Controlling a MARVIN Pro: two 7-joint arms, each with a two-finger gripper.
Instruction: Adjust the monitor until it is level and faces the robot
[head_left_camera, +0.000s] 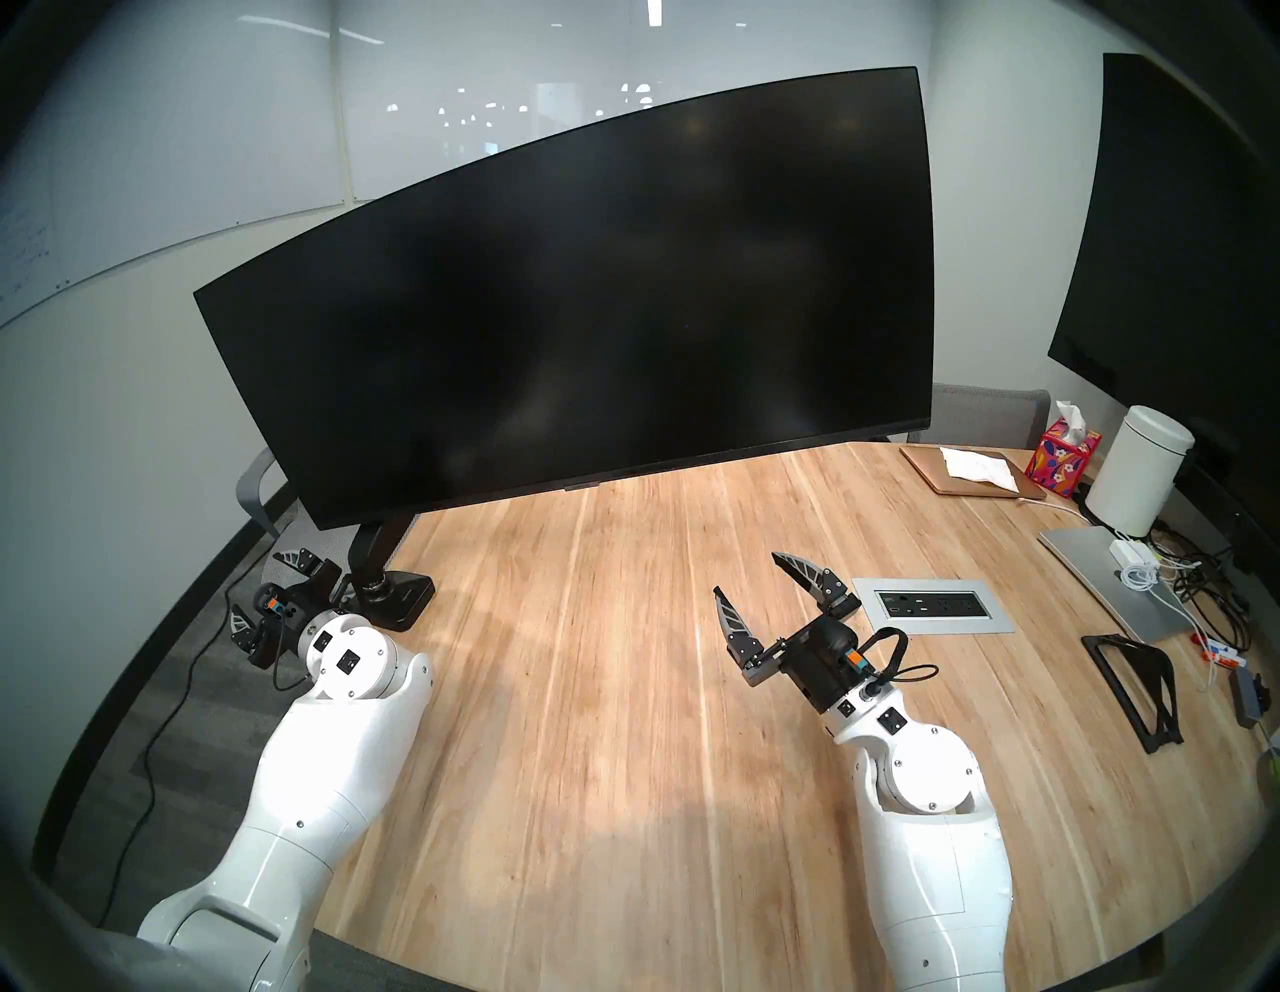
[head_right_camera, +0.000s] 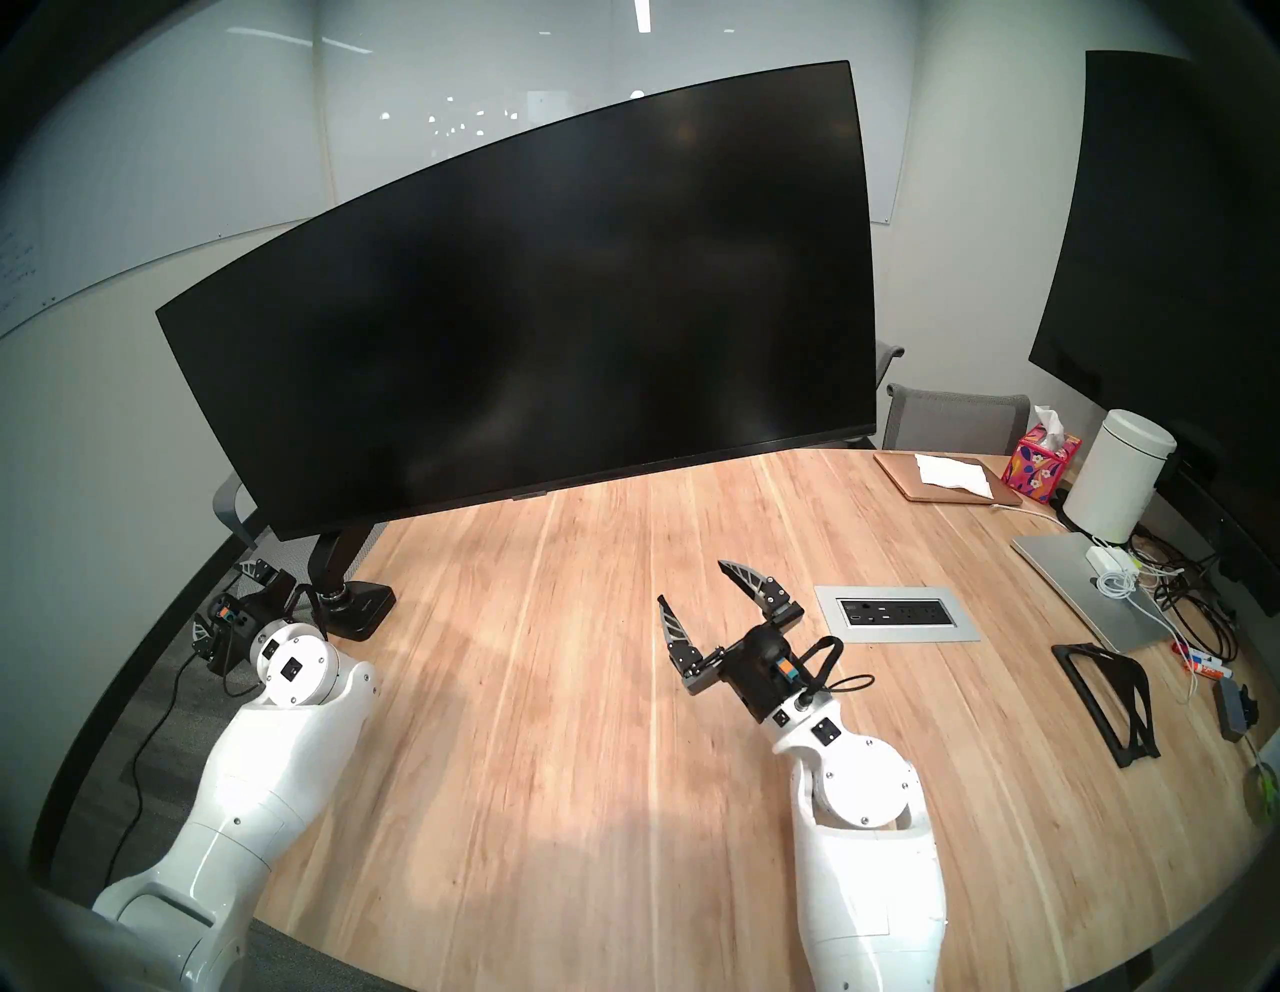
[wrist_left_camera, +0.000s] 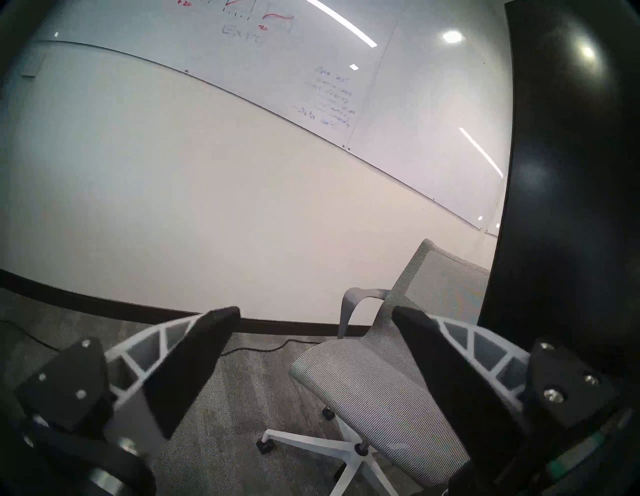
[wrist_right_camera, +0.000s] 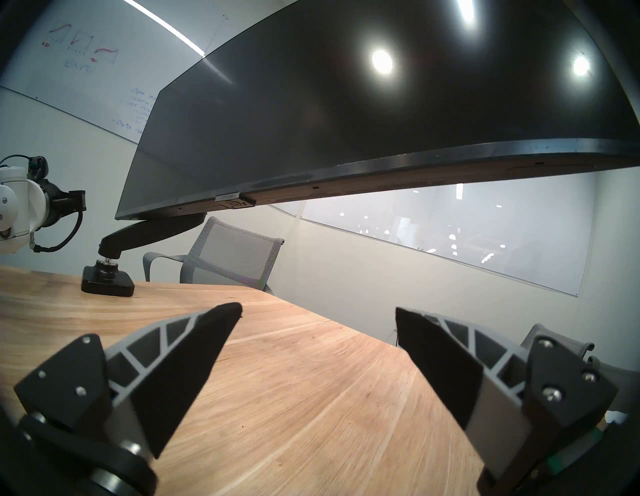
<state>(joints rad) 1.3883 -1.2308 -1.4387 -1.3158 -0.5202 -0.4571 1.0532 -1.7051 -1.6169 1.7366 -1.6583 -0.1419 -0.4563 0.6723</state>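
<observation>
From my feed the monitor (head_left_camera: 575, 305) sits tilted over a wood table (head_left_camera: 589, 693) by whiteboard walls (wrist_left_camera: 242, 52), left gripper (head_left_camera: 267, 589) and right gripper (head_left_camera: 751, 573) both spread wide, empty.

Both white arms reach forward from the bottom of the head view. The left arm (head_left_camera: 312, 776) goes up and to the right, and its wrist turns outward, so the left gripper (head_left_camera: 267, 589) points away to the left side. Its two fingers (wrist_left_camera: 194, 363) are spread wide apart and hold nothing. The right arm (head_left_camera: 921, 817) stands more upright, with the wrist bent forward and a little to the left. The right gripper (head_left_camera: 772, 599) points ahead, raised above the worktop (head_left_camera: 589, 693). Its fingers (wrist_right_camera: 194, 363) are also spread wide, with only empty space between them. A thin black cable (head_left_camera: 900, 665) loops beside the right wrist.
</observation>
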